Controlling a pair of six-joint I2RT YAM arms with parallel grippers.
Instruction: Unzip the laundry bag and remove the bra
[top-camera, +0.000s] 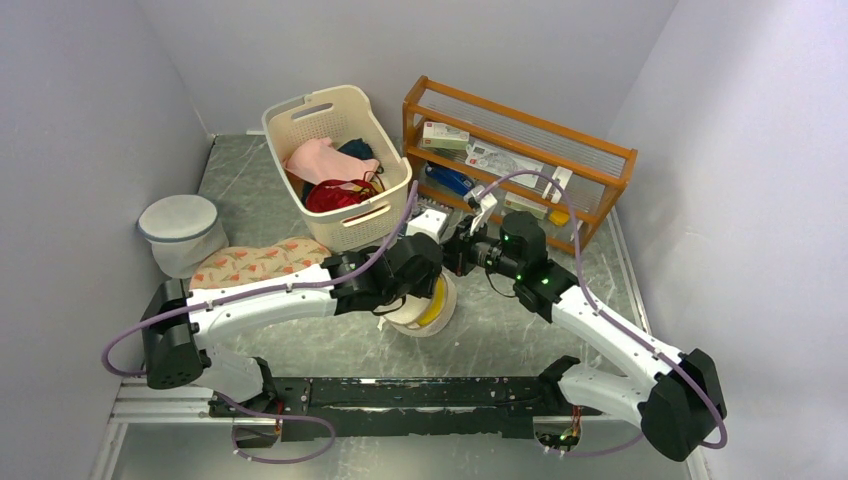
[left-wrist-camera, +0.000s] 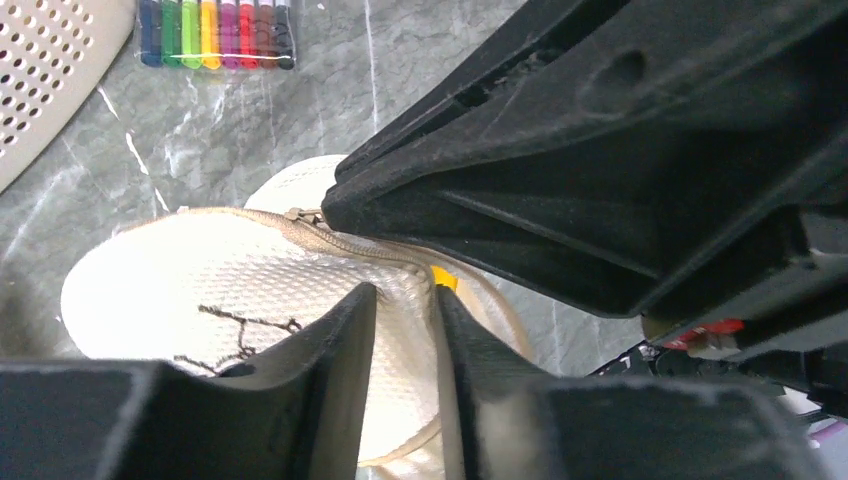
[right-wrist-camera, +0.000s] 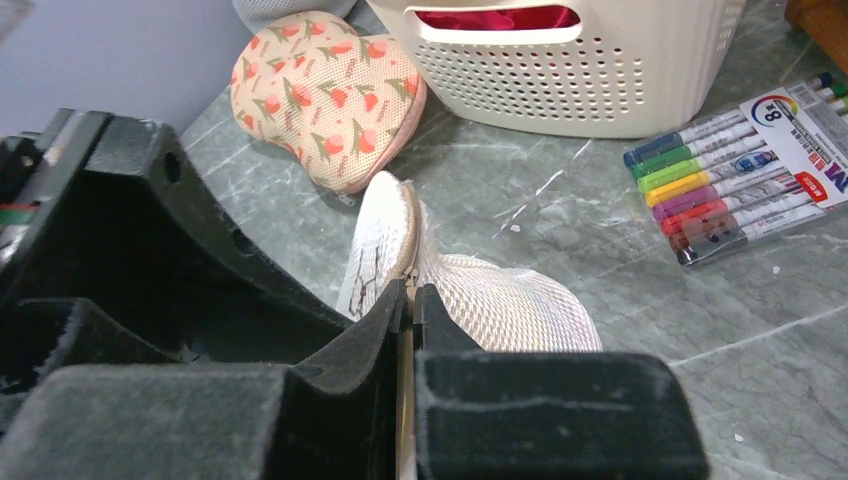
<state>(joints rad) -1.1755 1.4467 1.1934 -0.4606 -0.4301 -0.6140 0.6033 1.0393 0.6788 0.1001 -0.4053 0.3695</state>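
The cream mesh laundry bag (top-camera: 428, 325) sits on the table between both arms, its black bra outline (left-wrist-camera: 240, 325) on the flat top. My left gripper (left-wrist-camera: 405, 295) is closing on a fold of the bag's mesh beside the zip (left-wrist-camera: 340, 240). My right gripper (right-wrist-camera: 410, 290) is shut on the zip's edge at the bag's seam (right-wrist-camera: 405, 235); I cannot make out the pull itself. A yellow item (left-wrist-camera: 443, 277) shows through the gap; it also shows in the top view (top-camera: 438, 305). I cannot tell if it is the bra.
A cream basket (top-camera: 340, 165) of clothes stands behind the bag, a wooden rack (top-camera: 520, 160) at back right. A floral pad (top-camera: 258, 262) and a white mesh bag with a grey-blue rim (top-camera: 180, 232) lie left. A marker pack (right-wrist-camera: 740, 170) lies by the basket.
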